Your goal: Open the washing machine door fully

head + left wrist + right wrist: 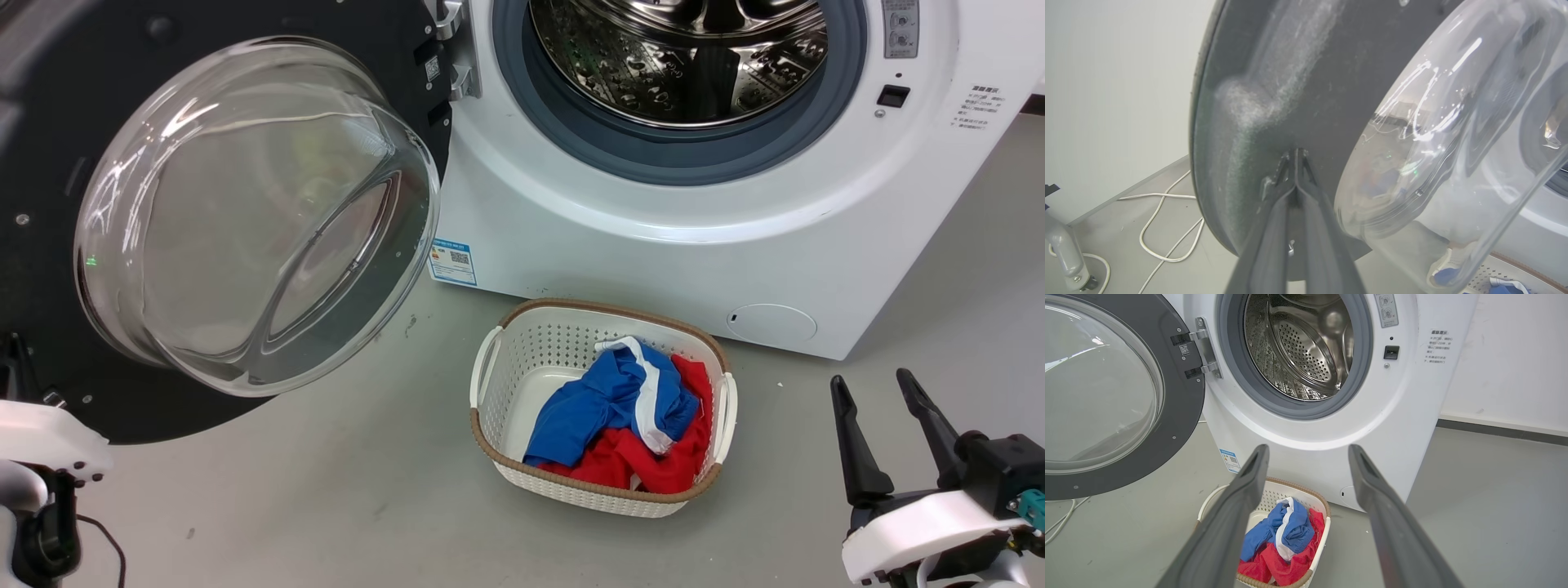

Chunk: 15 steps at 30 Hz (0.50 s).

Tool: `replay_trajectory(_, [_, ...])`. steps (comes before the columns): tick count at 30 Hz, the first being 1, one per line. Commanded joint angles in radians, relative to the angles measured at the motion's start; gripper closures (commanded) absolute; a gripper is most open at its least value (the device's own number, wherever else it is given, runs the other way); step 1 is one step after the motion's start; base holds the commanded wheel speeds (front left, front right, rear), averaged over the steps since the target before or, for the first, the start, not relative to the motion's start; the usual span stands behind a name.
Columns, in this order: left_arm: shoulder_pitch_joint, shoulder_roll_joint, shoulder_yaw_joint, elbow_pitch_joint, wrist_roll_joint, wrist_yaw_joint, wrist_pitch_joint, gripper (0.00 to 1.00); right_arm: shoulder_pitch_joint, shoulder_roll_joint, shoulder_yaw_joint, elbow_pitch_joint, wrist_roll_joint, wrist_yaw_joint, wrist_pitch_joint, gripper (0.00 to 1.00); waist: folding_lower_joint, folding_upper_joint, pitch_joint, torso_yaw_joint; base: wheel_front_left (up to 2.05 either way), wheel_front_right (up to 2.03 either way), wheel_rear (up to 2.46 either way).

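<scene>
The washing machine door point(245, 20) stands swung far out to the left of the washing machine point(620, 261), its clear glass bowl point(253, 212) bulging toward me. The metal hinge point(453, 49) joins the door to the white front beside the steel drum point(678, 57). My left gripper point(1295, 153) is shut, its tips resting against the inner black rim of the door point(1290, 81) beside the glass. My right gripper point(872, 380) hangs open at the lower right, well away from the door. In the right wrist view, the right gripper point(1308, 449) is empty and faces the machine point(1412, 396) and the door point(1184, 396).
A white laundry basket point(596, 309) with blue and red clothes point(620, 408) sits on the grey floor in front of the machine. White cables point(1167, 228) and a grey stand foot point(1065, 253) lie on the floor beyond the door, near a wall.
</scene>
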Motion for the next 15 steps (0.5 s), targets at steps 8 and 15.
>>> replay_trajectory(8, [-0.026,0.005,-0.014,0.065,0.012,-0.008,-0.029,1.0,-0.001,0.004,0.003,0.016,-0.007,0.0,-0.005,0.0,-0.0001,0.0,-0.027,-0.011,0.0,0.0,0.0])
replay_trajectory(15, [0.076,-0.028,-0.057,-0.021,0.041,0.016,-0.038,1.0,0.032,0.024,0.001,0.032,-0.004,0.0,-0.017,0.0,-0.0001,0.0,-0.09,-0.015,0.0,0.0,0.0])
